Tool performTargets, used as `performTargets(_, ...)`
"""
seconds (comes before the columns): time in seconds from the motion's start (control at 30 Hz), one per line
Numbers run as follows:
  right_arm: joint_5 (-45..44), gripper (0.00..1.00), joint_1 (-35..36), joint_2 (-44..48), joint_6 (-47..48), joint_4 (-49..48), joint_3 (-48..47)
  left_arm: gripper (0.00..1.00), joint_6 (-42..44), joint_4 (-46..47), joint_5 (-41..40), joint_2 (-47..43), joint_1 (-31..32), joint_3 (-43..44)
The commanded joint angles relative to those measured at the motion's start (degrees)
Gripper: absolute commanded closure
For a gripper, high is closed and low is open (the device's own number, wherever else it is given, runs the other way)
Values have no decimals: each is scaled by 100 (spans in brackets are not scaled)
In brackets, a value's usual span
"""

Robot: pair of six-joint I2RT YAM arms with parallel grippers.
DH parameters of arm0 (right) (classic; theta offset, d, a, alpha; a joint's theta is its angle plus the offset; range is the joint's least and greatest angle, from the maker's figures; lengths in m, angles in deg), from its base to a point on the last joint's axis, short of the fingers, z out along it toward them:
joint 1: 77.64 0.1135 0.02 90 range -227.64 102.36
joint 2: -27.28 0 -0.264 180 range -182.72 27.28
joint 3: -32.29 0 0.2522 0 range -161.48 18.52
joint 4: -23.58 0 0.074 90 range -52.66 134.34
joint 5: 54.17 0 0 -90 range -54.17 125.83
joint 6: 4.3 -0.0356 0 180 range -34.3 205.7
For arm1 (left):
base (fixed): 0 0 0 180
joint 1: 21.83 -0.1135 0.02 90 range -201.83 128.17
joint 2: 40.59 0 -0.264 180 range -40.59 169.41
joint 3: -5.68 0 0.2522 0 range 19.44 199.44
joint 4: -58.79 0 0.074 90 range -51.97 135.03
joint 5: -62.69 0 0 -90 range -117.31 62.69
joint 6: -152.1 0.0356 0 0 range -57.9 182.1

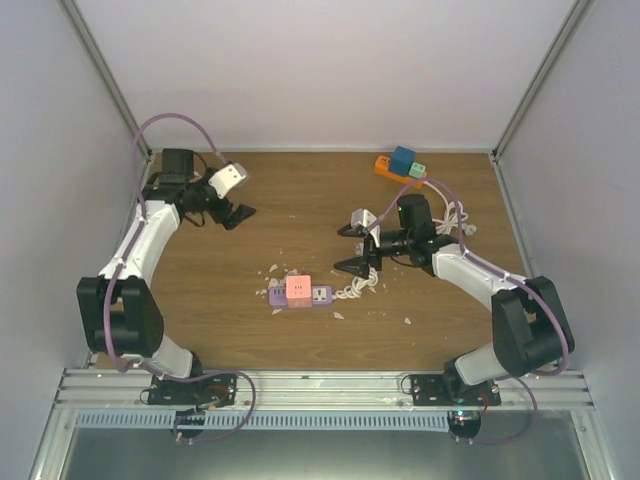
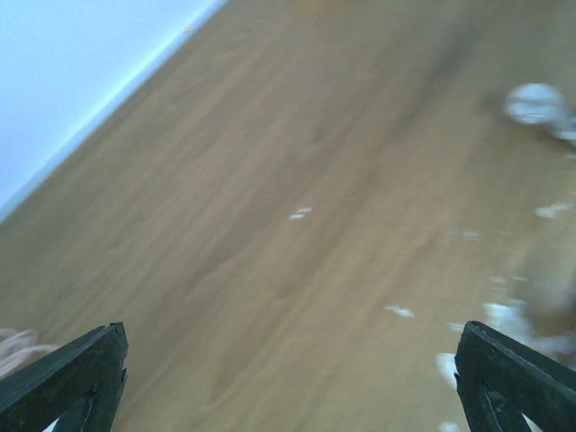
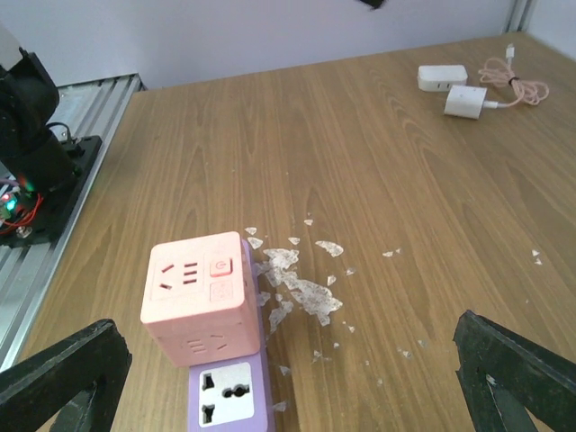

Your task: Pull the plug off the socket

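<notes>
Top external: wooden counter [image 1: 200,300] between pale walls. Near centre, purple socket strip [image 1: 322,296] lying flat, pink cube plug [image 1: 299,289] seated on its middle, not pulled off. Left hand [image 1: 238,214] over far left of counter, well apart from strip and plug. Right hand [image 1: 352,249] just beyond strip's right end, fingers spread, clear of plug, nothing gripped. White cable [image 1: 356,288] bunched just beside strip's right end. White flakes [image 1: 272,269] scattered around strip. Cluster of orange, blue and green adapters [image 1: 402,165] at far edge. Left wrist: blurred view; 2 black fingers [image 2: 76,373] of left hand at opposite lower corners, wide apart, nothing held, only bare wood and a few flakes between. Right wrist: 2 black fingers [image 3: 513,364] of right hand likewise wide apart and empty; plug upright on strip, low between them, nearer the left-side finger, touching neither; 1 free outlet on strip's near end; flakes just right of plug; 2 white chargers [image 3: 441,76] and pink cable [image 3: 517,79] far right, well apart from strip.
</notes>
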Motion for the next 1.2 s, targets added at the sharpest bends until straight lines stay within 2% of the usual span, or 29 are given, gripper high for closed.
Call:
performTargets(0.0,19,0,-23,-194,455,383,-104,1,354,-331,818,-725,477,-747)
performTargets(0.17,-8,0,43,-438,661,652,-226,1,595,-308,937,-1330,1215,-1633)
performTargets(0.4,-189,0,328,-690,917,767,-202,1,608,74,991,-1605,1914,-2555)
performTargets(0.77,-738,1,845,-1065,1321,924,-216,1,507,713,879,-1505,2345,-3207)
performTargets(1.17,-1437,1,1439,-1382,1455,851,-258,1,402,1228,794,-1379,2566,-3388)
